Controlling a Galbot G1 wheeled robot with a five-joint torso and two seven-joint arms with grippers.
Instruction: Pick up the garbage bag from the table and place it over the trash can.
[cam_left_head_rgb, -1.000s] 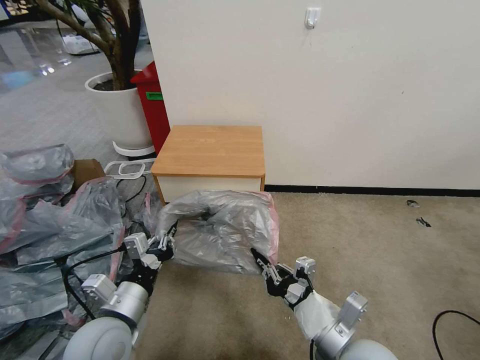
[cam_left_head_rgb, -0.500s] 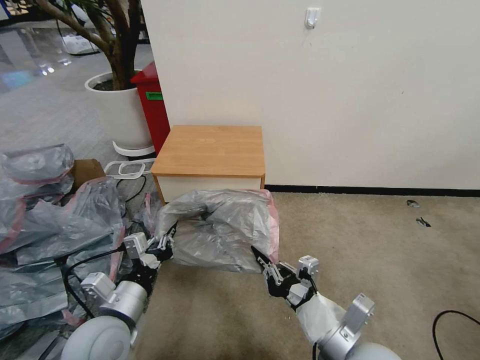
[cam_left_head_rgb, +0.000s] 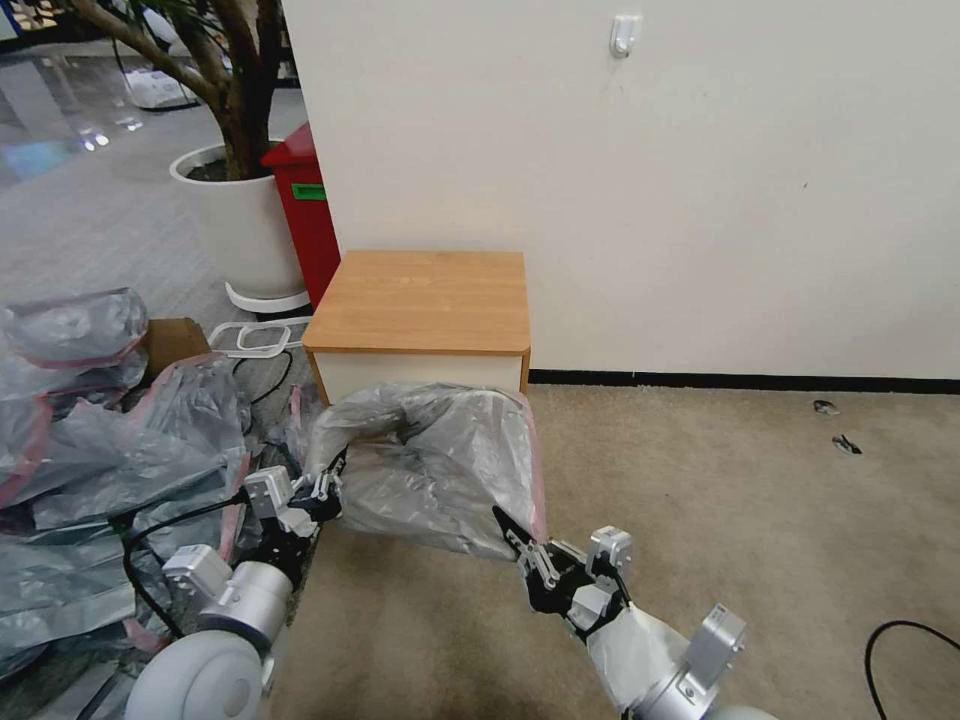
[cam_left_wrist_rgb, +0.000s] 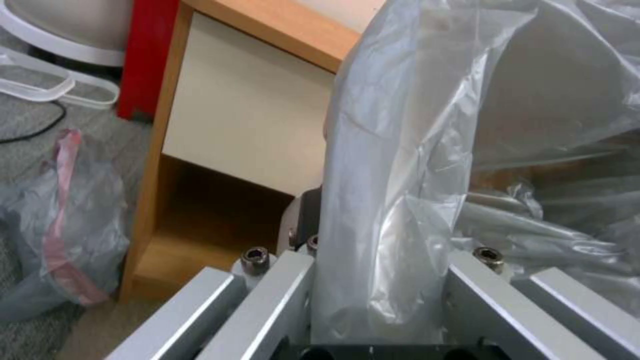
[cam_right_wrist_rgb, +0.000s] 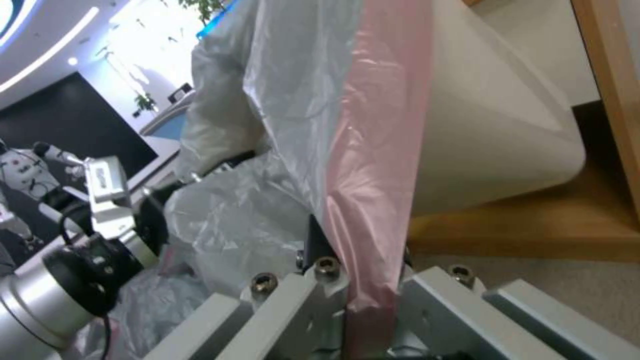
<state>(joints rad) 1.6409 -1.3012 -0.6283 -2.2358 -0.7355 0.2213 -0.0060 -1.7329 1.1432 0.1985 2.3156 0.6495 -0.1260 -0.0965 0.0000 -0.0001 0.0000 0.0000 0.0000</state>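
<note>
Head view: thin translucent grey plastic garbage bag (cam_left_head_rgb: 440, 470) w/ pink-red rim band hangs spread open just in front of the small light-brown wooden table (cam_left_head_rgb: 420, 300) (white drawer front), off its top, over the beige carpet (cam_left_head_rgb: 750, 500). Left gripper (cam_left_head_rgb: 325, 487) pinches the bag's left edge; right gripper (cam_left_head_rgb: 515, 535) pinches the right, pink-banded edge. Bag is stretched between the two. Heap of similar grey pink-edged bags (cam_left_head_rgb: 100, 450) lies on the floor at left; tall red bin (cam_left_head_rgb: 305, 215) and big white round planter (cam_left_head_rgb: 235, 220) stand behind the table's left corner, by the wall.

Left wrist view: left gripper (cam_left_wrist_rgb: 380, 280) w/ fingers pressed onto a grey fold of the garbage bag (cam_left_wrist_rgb: 400, 165) that runs up from between them. Bag balloons open beyond; a pale smooth surface shows through the film, cannot tell for sure what it is. Table's (cam_left_wrist_rgb: 227, 115) white drawer front and lower shelf sit close behind; another grey pink-edged bag (cam_left_wrist_rgb: 60, 230) on the floor beside it.

Right wrist view: right gripper (cam_right_wrist_rgb: 360, 300) clamped on the pink rim band of the garbage bag (cam_right_wrist_rgb: 373, 150). Small cream-white rectangular plastic trash can (cam_right_wrist_rgb: 493, 145) w/ rounded corners sits touching the bag, partly behind the film, next to the table's (cam_right_wrist_rgb: 533, 220) lower shelf edge. Left gripper (cam_right_wrist_rgb: 153, 200) shows farther off at the bag's other side.
</note>
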